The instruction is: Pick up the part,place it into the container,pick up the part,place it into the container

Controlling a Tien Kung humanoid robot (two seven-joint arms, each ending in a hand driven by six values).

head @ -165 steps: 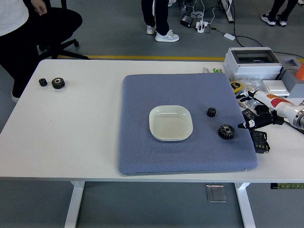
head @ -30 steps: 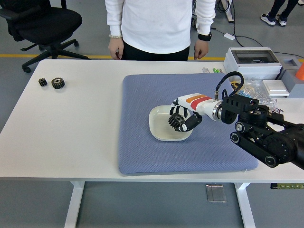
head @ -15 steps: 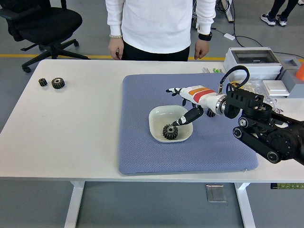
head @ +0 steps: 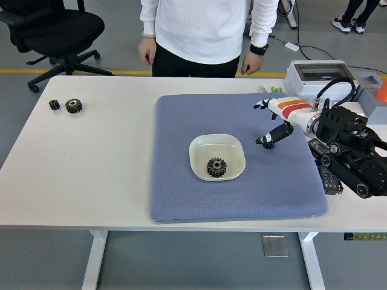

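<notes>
On the blue mat [head: 181, 193], left the big gear [head: 216, 167] lying in the white bowl [head: 199, 148] after letting go, so finished the first half of the job. Then swung the right hand [head: 277, 130] away toward the mat's right side, fingers loosened and spread, gripping nothing, tips down where the small gear had sat; could not tell that gear from the dark fingertips. Counted one bowl, one mat, one gear in the bowl, two spare gears, a little one [head: 54, 104] and a larger one [head: 74, 106], at the far left of the table [head: 109, 157], and one person [head: 205, 30] behind it.
</notes>
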